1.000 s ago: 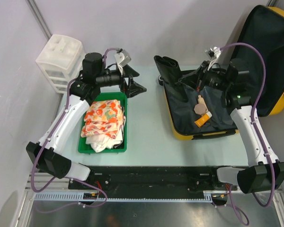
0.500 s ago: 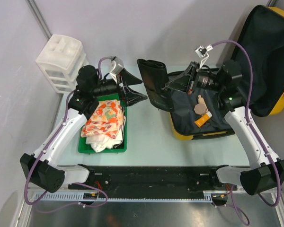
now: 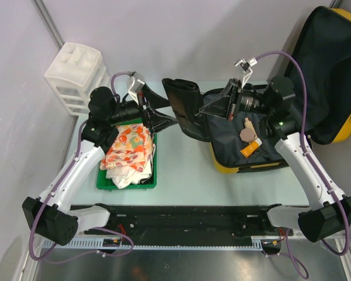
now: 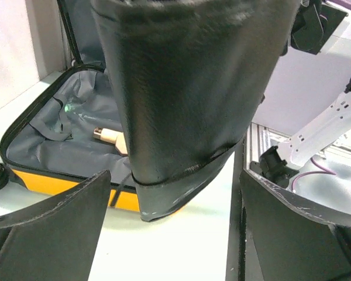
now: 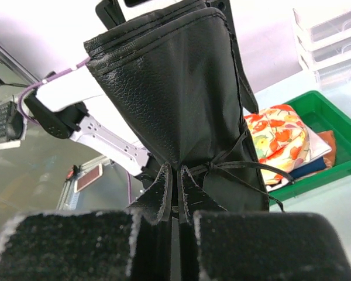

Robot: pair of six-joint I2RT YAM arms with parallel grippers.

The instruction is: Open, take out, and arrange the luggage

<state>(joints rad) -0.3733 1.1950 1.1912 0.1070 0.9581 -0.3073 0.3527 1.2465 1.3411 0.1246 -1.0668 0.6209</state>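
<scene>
Your right tool (image 3: 209, 111) is pinched shut on a seam near the ties of a folded black pouch (image 3: 184, 108). It holds the pouch out sideways, past the luggage's left edge, over the gap between the luggage and the green tray (image 3: 103, 175). The grip is on a thin fold rather than the main part, probably so that the wide body of the pouch stays free for the other arm.

Your left tool (image 3: 171, 110) is spread wide, with one finger (image 4: 47, 228) on each side of the pouch and neither visibly touching it. That looks like a handover being set up. The left arm sits nearer the tray, so it is likely the one meant to set the pouch down on that side. I cannot tell whether the pouch's lower end rests on the worktop (image 3: 181, 170) or hangs just above it.

The luggage (image 3: 245, 161) lies open at the right of the worktop, with its lid leaning back against the wall. That leaves the dark lining and its contents reachable from above. An orange tube (image 3: 250, 148) and a beige item (image 3: 245, 132) lie inside, so unpacking is not finished.

The tray already holds folded floral clothes (image 3: 128, 146), which leaves little room for the pouch. A white drawer unit (image 3: 76, 76) stands behind it.

Close the left tool squarely on the wide body before the right lets go, because the thin pinch could slip.
</scene>
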